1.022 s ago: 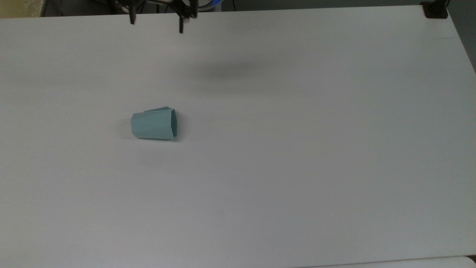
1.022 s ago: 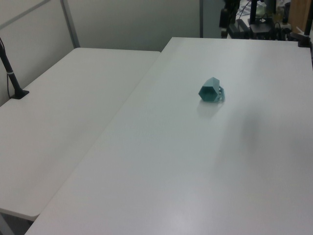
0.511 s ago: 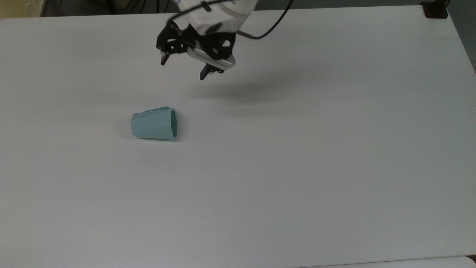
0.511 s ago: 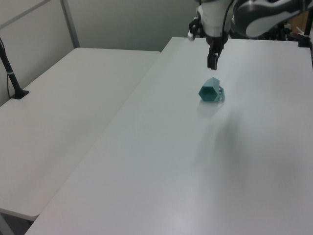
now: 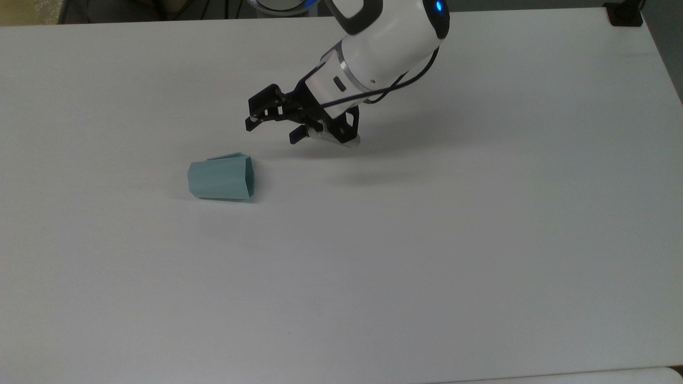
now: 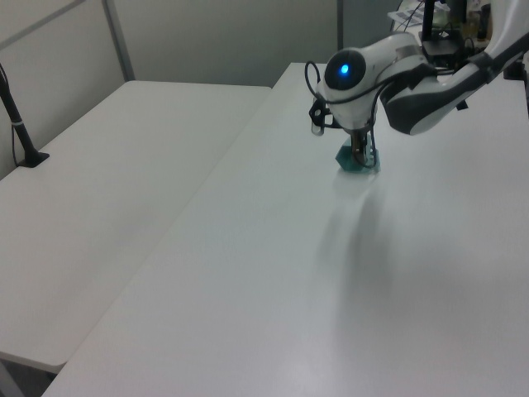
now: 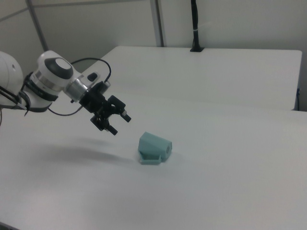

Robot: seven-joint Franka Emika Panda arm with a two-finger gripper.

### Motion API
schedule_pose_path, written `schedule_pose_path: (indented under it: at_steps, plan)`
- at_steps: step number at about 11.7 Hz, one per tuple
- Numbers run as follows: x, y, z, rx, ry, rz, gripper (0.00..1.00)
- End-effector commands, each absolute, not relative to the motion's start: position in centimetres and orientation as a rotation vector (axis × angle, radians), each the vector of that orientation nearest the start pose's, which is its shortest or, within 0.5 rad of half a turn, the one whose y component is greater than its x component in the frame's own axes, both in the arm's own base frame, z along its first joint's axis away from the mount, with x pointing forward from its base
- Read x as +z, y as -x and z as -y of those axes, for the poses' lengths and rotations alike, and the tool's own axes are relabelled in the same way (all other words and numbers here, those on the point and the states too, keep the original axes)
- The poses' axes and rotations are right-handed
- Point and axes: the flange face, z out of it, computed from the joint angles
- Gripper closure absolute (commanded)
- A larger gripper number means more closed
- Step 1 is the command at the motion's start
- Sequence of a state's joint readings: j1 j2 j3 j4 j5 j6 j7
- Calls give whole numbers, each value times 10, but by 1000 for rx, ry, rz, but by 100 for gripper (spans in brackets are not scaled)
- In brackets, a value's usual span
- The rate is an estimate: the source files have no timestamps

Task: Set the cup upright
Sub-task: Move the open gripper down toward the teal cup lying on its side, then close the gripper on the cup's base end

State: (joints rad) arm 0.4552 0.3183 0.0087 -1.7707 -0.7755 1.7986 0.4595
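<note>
Cup (image 5: 221, 180): on its side on the table (image 5: 427, 266); wide mouth toward the top view's right, narrow base toward the top view's left; handle on the far side in the top view, facing the camera in the right view
Gripper (image 5: 271, 128): fingers apart, nothing between them; in the air near the mouth end, not touching the cup
Slip risk: flat tapering facets give the pads little purchase; a pinch across the taper may squeeze the cup out toward its mouth
Roll risk: a finger clipping the rim on approach could roll or skid the cup away
Handle risk: a finger landing on the handle would likely twist the grip
Tipping risk: letting go before the narrow base sits flat could topple it again
</note>
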Motion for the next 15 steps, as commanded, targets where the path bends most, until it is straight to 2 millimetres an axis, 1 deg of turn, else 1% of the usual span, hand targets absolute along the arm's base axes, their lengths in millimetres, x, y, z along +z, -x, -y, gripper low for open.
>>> schedule_pose_path:
  at_steps: [1,2,4,6,8,9,10,11,13,14,15]
  plan:
    - [350,-581,-232,105,-2288,-387,0]
    - [339,-585,-225,110,-2270,-352,0]
    - [324,-589,-219,117,-2251,-318,0]
    - [314,-595,-211,143,-2230,-279,0]
    - [314,-598,-211,191,-2236,-238,0]
    - [320,-604,-212,219,-2247,-216,0]
    - [316,-607,-209,212,-2245,-210,0]
    - [315,-612,-206,213,-2248,-201,0]
    - [304,-618,-194,192,-2242,-192,0]
    - [304,-624,-186,188,-2241,-176,0]
    - [304,-625,-183,190,-2238,-174,0]
